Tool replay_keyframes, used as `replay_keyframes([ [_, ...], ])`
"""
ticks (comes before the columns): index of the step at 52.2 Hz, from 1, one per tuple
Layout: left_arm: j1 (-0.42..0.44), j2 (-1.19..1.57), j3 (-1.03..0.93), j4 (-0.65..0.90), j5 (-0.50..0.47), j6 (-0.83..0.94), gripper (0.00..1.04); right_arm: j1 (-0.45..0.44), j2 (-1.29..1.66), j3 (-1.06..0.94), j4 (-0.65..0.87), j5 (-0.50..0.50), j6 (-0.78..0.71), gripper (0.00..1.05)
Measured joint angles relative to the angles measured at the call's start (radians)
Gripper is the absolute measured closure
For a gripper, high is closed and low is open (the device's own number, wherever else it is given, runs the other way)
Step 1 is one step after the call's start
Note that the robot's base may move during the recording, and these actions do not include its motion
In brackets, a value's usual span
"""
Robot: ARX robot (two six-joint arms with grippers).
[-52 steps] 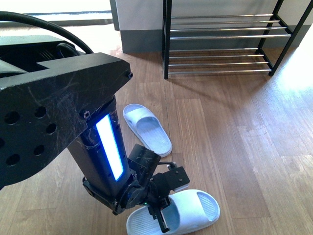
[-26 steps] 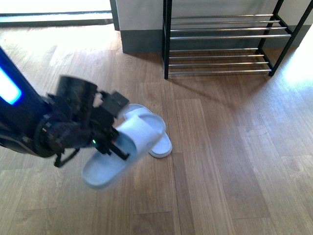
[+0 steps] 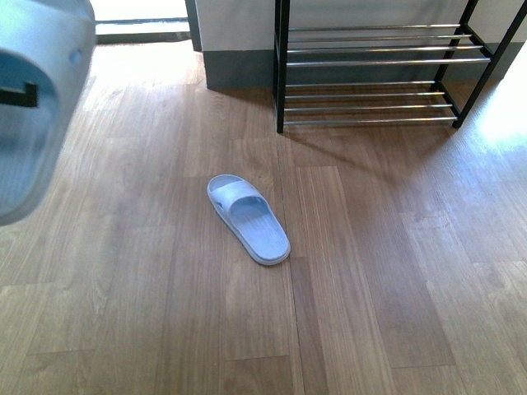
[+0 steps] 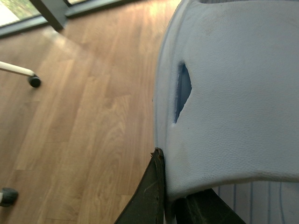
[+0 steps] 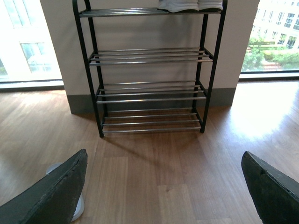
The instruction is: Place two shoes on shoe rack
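Lifted slide (image 3: 33, 107) first: half a second ago it was being carried low over the floor on the left, right next to the second slide (image 3: 247, 218), with the dark arm in plain view. Now it's been hauled up close to the front camera and fills the upper-left corner as a pale blue blur. Of the arm, only a small black finger (image 3: 18, 95) can be seen against it. The second slide hasn't been moved at all. It's lying flat, sole down, on the wood floor (image 3: 370, 288), strap end turned toward the far left, well short of the shoe rack (image 3: 370, 74) against the wall. In the left wrist view the left gripper (image 4: 174, 203) is seen clamped on the edge of the lifted slide's strap, which is pinched between the dark fingers, and the slide is held well above the floor. A white leg with a caster (image 4: 32, 81) can be made out down there. The right gripper (image 5: 163, 196) is held high and pointed at the rack, jaws spread wide with nothing between them. Something white-soled (image 5: 189, 4) is parked on the rack's top tier, but it's cropped, so what it is can't be told.
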Motion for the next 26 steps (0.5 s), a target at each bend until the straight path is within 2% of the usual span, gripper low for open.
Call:
replay_keyframes([
  [9,-0.041,-0.375,-0.176,-0.098,-0.080,-0.048,1.03,0.000,0.000,0.000,0.000,0.000,0.000,0.09],
  [17,-0.080,-0.720,-0.292,-0.300,-0.196,-0.055,1.03,0.000,0.000,0.000,0.000,0.000,0.000,0.09],
  [22,-0.076,-0.931,-0.338,-0.421,-0.263,-0.055,1.03,0.000,0.000,0.000,0.000,0.000,0.000,0.09],
  [26,-0.037,-1.123,-0.377,-0.557,-0.295,-0.054,1.03,0.000,0.000,0.000,0.000,0.000,0.000,0.09],
])
